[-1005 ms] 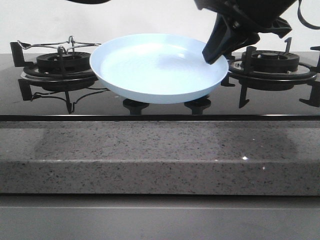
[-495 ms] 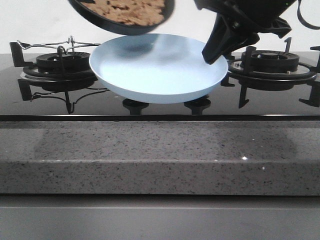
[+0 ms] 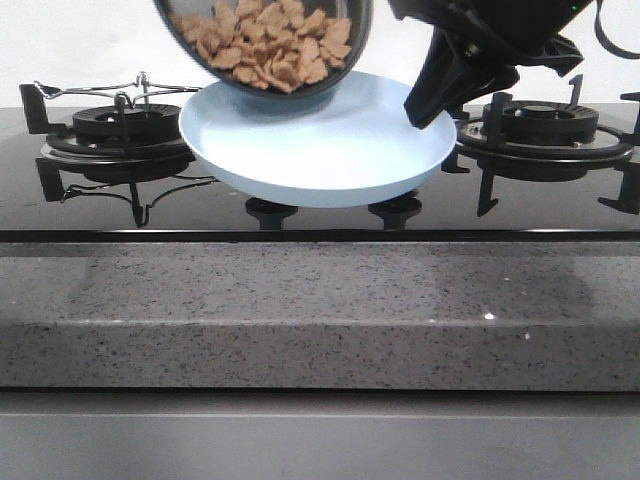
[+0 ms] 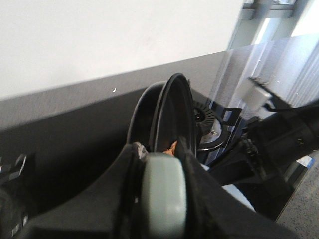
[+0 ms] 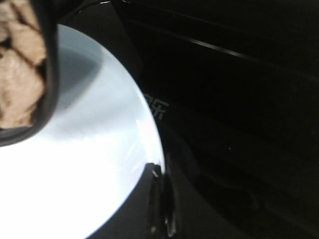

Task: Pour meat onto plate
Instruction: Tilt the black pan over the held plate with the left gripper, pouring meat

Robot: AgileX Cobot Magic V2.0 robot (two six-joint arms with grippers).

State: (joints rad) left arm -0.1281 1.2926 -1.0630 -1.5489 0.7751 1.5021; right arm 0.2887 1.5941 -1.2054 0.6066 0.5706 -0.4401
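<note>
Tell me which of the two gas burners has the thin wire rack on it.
The left burner, on the robot's left of the plate. A thin wire rack lies across its top; the right burner shows only its black grate.

One pale blue plate (image 3: pixel 320 150), one black pan (image 3: pixel 262 45) heaped with meat pieces (image 3: pixel 265 45), two gas burners (image 3: pixel 115 125) (image 3: pixel 548 122).

Heaped brown meat (image 3: pixel 264 42) above pale plate (image 3: pixel 330 155)

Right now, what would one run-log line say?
left gripper: tilting pan over plate | meat: in pan | right gripper: gripping plate rim
</note>
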